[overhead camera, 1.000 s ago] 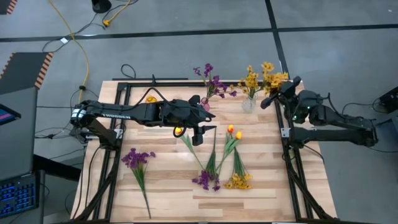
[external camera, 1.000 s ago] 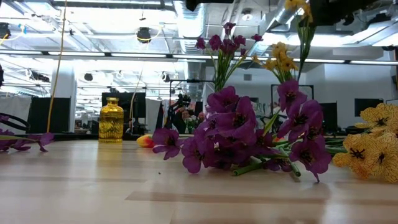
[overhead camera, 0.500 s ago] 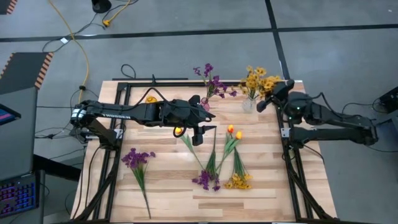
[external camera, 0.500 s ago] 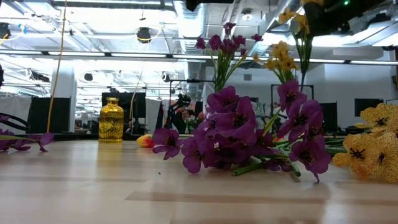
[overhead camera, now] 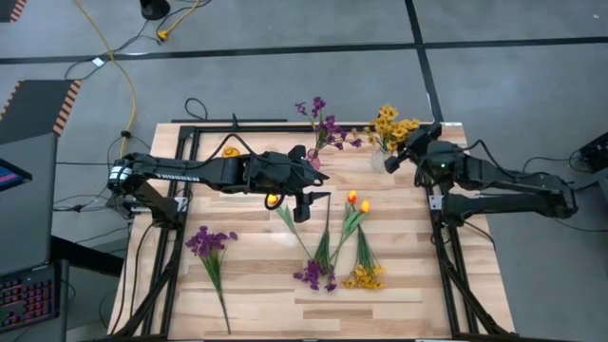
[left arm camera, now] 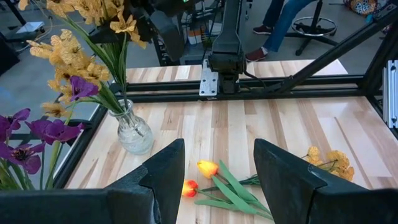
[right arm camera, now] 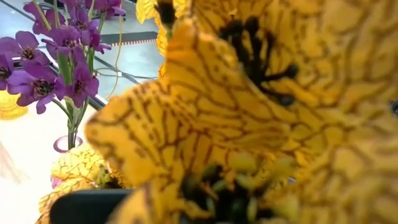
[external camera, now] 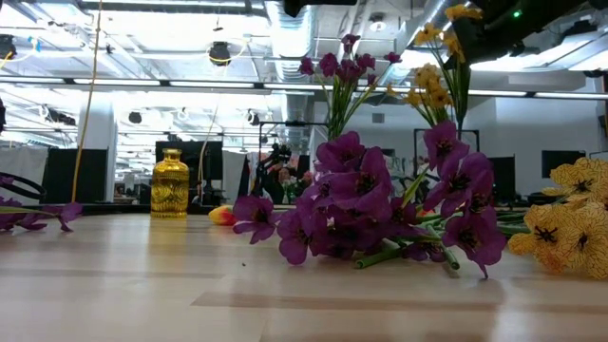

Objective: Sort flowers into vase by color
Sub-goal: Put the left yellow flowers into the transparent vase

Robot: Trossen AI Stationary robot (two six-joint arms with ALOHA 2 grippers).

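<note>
Yellow blossom sprig [overhead camera: 391, 124] held over the clear glass vase [overhead camera: 379, 159]!
Right end effector [overhead camera: 410, 152] clamps its stem; left end effector [left arm camera: 216, 167] hovers open above the wooden counter [overhead camera: 256, 275].

This is a robot lab or workshop. A wooden table [overhead camera: 275, 285] stands on a grey concrete floor [overhead camera: 285, 81] marked with dark tape lines. A yellow cable [overhead camera: 119, 66] runs across the floor, well away from the left pincer [overhead camera: 306, 205]. The room behind has a high ceiling with pipes and long lights [external camera: 190, 84], and a person [left arm camera: 283, 22] sits on a rolling stool [left arm camera: 314, 28].
</note>
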